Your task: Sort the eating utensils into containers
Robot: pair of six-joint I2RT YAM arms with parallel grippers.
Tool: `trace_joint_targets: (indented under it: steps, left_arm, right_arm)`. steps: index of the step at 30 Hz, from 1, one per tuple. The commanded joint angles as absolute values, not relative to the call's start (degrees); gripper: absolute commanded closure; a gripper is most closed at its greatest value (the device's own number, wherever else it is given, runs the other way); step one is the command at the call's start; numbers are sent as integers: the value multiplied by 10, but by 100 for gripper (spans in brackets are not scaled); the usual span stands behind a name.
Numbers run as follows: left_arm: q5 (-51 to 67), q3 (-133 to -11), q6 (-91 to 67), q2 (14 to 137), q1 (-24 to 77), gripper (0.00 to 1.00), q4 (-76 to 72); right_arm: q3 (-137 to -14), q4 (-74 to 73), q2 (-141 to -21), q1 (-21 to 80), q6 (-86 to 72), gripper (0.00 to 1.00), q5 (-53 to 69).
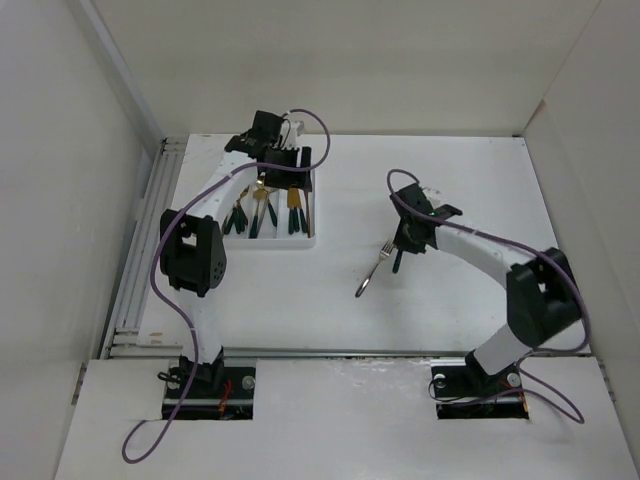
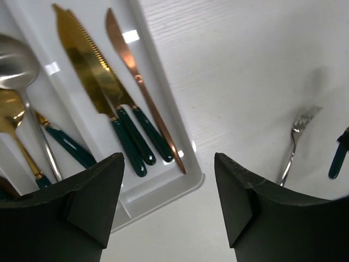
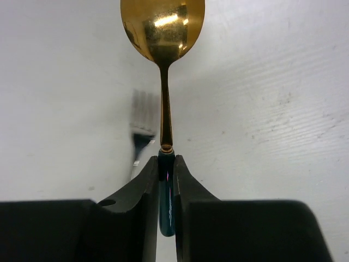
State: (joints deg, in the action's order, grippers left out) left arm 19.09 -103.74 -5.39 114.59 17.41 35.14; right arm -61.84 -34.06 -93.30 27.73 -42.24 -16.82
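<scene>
Gold spoon (image 3: 162, 33) pinched by its green handle in right gripper (image 3: 166, 174), over table (image 3: 262, 109) well apart from tray (image 2: 191, 177); left gripper (image 2: 168, 164) spread above tray. Could swivel in so narrow a hold, slip, drop beside fork (image 3: 143, 117).

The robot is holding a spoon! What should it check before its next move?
1. Right gripper shut on the gold spoon with dark green handle: ok.
2. Silver fork on the table not touching that spoon: ok.
3. Way to the white plastic cutlery tray free: not ok, the left gripper hangs open over it.
4. Room beside the spoons already in the tray: cannot tell.
</scene>
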Motion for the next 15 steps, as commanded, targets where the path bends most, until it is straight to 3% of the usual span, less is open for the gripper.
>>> trace_joint_targets:
  steps: [1,8,9,15]
  left_arm:
    - [252,-1101,10,1105,214,36,392]
    - [444,-1184,104,1103,252,28,435]
    - [457,-1191,109,1095,252,21,440]
    - [497,-1188,127,1081,288,18,447]
  right_arm:
    - [-648,-283,-836,272,-425,100,-202]
    - [-704,-158,-787,302,-419,100,-150]
    - [-713,-147,-794,302,-428,100,-142]
    - [-780,-98,-826,323,-458,100,-102]
